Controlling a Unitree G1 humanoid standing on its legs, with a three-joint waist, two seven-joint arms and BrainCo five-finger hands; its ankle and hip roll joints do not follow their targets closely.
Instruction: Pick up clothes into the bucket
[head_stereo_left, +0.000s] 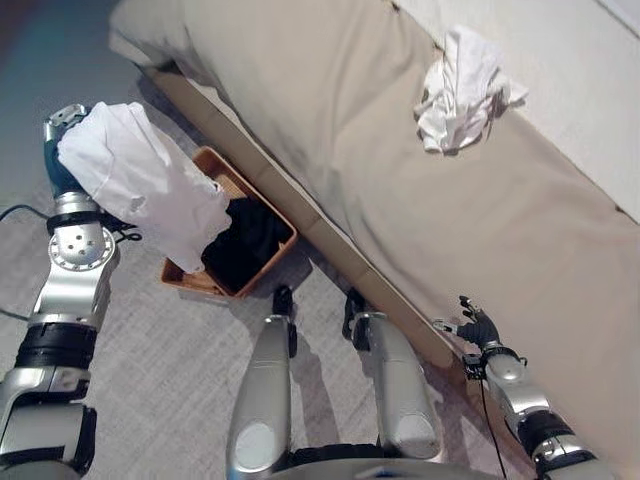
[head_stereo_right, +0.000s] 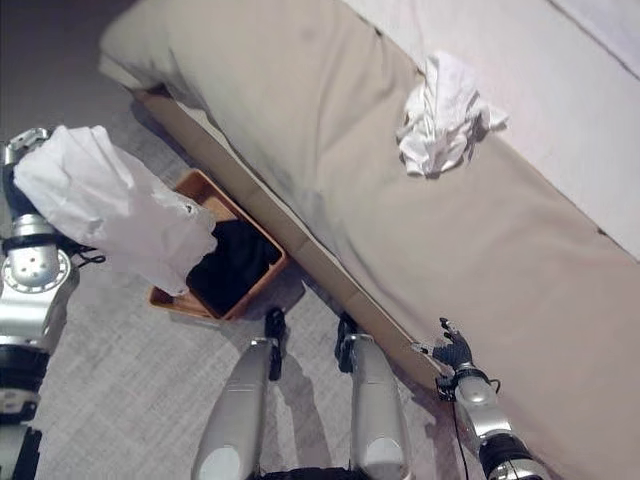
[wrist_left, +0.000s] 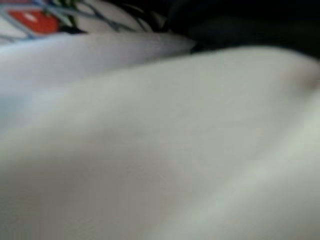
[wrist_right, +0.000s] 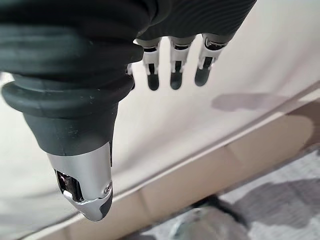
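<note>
Hovering over the bed edge (head_stereo_left: 400, 310), the right hand (head_stereo_left: 478, 328) is empty, fingers relaxed and apart. Left hand is buried under a white garment (head_stereo_left: 150, 185) draped above the basket (head_stereo_left: 205, 160); it grips the cloth. Cloth looks light, limp, prone to slide. Farthest, a crumpled white cloth (head_stereo_left: 462, 88) lies on the bed; pinching a raised fold seems best.

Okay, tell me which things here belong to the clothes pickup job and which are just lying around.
Part of the job:
- white garment draped over the left hand, above the basket
- brown basket on the floor
- black clothes in the basket
- crumpled white garment on the bed
- right hand, open, at the bed's edge

Just there:
- bed
- grey carpet
</note>
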